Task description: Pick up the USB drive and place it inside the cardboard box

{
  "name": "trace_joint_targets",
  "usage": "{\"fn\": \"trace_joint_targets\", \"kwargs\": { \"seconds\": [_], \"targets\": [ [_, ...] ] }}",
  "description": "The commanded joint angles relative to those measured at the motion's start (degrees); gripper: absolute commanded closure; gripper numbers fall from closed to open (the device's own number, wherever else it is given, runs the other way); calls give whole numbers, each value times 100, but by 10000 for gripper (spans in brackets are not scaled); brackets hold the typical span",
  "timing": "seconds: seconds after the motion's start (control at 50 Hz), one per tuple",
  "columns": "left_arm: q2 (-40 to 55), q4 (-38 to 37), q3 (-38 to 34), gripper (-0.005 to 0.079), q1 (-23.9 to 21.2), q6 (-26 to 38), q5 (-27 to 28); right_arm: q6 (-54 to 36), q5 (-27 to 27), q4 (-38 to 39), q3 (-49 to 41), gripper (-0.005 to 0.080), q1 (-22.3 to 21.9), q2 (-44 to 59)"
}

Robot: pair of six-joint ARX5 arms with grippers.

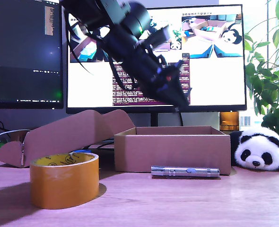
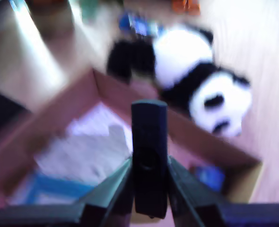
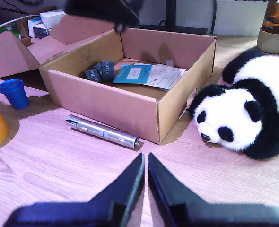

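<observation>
The USB drive [image 2: 149,127], a small black stick, is clamped between the fingers of my first gripper [image 2: 149,163]. It hangs over the open cardboard box [image 2: 210,142], and the first wrist view is blurred. In the exterior view this arm slants down from the top, its gripper [image 1: 179,101] just above the box [image 1: 172,153]. My second gripper [image 3: 145,158] is shut on nothing, low over the table in front of the box [image 3: 106,104]. The box holds a blue leaflet, papers and dark folded items.
A silver pen-like cylinder [image 1: 185,171] lies along the box's front wall. A yellow tape roll [image 1: 64,179] stands at the exterior view's left, with a bent cardboard piece [image 1: 59,132] behind it. A toy panda [image 1: 257,151] lies at the exterior view's right. A blue cup [image 3: 14,92] stands by the box.
</observation>
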Motion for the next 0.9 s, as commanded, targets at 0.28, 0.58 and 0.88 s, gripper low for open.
{"fn": "trace_joint_targets", "kwargs": {
  "seconds": [0.28, 0.58, 0.88],
  "targets": [
    [264, -177, -15, 650, -17, -175, 31, -20, 7, 26, -2, 765, 15, 33],
    [267, -286, -15, 568, -118, -181, 26, -20, 7, 26, -2, 765, 15, 33],
    [267, -284, -15, 516, -203, -129, -59, -20, 7, 26, -2, 765, 15, 33]
  ]
}}
